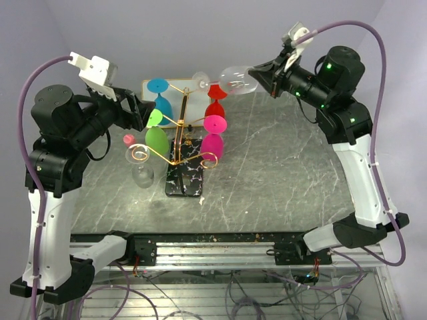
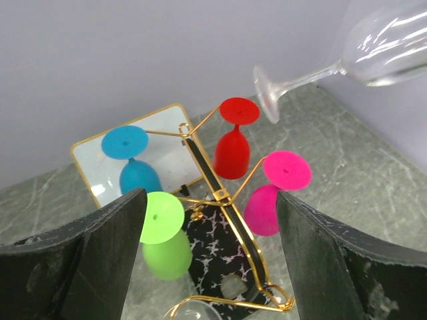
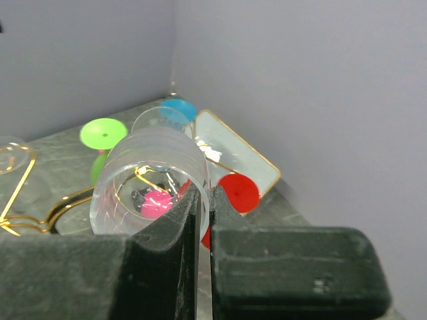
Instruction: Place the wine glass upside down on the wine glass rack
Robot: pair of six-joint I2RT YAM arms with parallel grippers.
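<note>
The wine glass rack (image 1: 179,143) is a gold post with scroll arms on a black white-veined base (image 1: 185,179); it also shows in the left wrist view (image 2: 215,184). Blue (image 1: 159,95), green (image 1: 157,137), red (image 1: 215,101) and pink (image 1: 213,137) glasses hang upside down on it. My right gripper (image 1: 257,77) is shut on the rim of a clear wine glass (image 1: 230,80), held sideways above the rack's far right, foot toward the rack; one finger is inside the bowl (image 3: 150,183). My left gripper (image 1: 143,110) is open and empty, left of the rack above the green glass.
A white gold-rimmed tray (image 1: 175,89) lies behind the rack by the back wall. A second clear glass (image 1: 141,167) is upside down at the rack's front-left scroll arm. A small pink object (image 1: 128,139) lies left of the green glass.
</note>
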